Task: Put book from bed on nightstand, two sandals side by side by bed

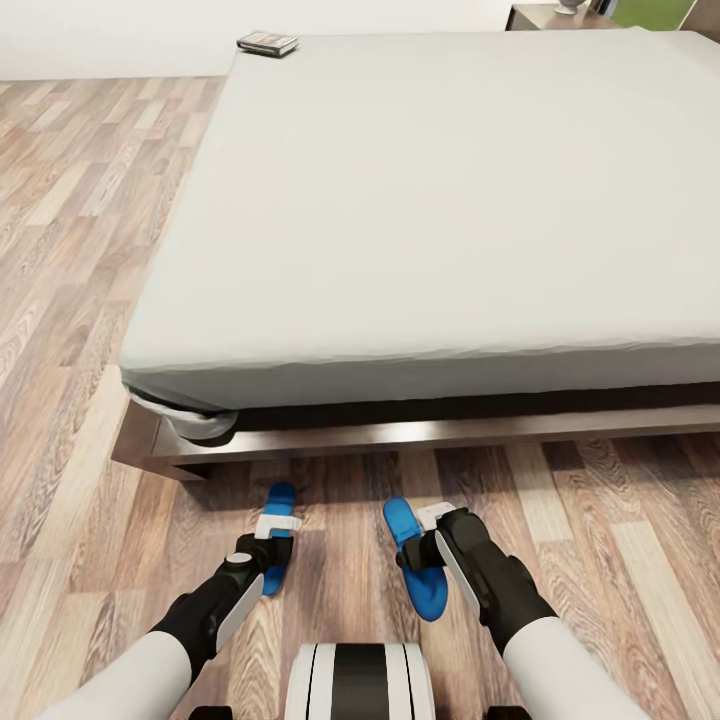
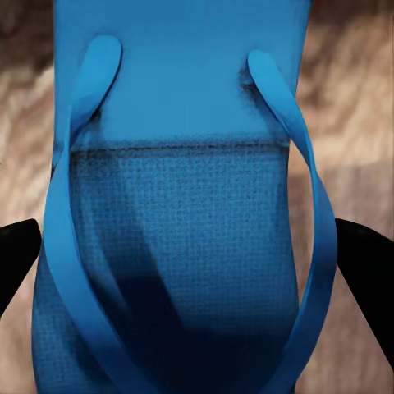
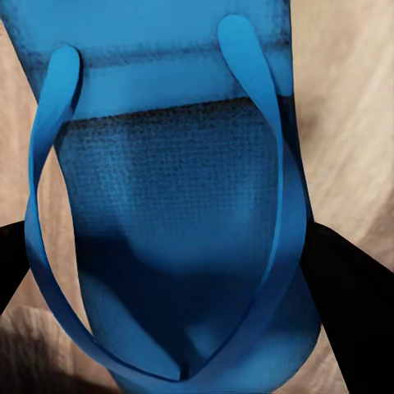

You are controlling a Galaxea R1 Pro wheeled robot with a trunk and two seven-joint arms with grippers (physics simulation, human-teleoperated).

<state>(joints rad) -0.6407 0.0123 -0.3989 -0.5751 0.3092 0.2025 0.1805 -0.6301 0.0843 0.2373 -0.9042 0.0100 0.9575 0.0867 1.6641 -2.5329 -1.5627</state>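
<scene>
Two bright blue sandals are low over the wood floor just in front of the bed's foot, about a sandal's length apart. My left gripper (image 1: 274,535) is shut across the left sandal (image 1: 281,496); in the left wrist view its black fingertips (image 2: 18,250) press both sides of that sandal (image 2: 180,205). Across the right sandal (image 1: 418,585), which slants slightly, my right gripper (image 1: 424,535) is shut, and the right wrist view has the same sandal (image 3: 172,205) between its fingers (image 3: 345,295). The book (image 1: 267,43) lies on the far left corner of the bed (image 1: 430,200). A nightstand (image 1: 540,15) peeks past the far right corner.
The bed's dark wooden frame (image 1: 330,440) juts out below the mattress, close ahead of both grippers. Wood-plank floor (image 1: 70,300) runs along the bed's left side to the white wall. My own base (image 1: 360,680) is directly below the arms.
</scene>
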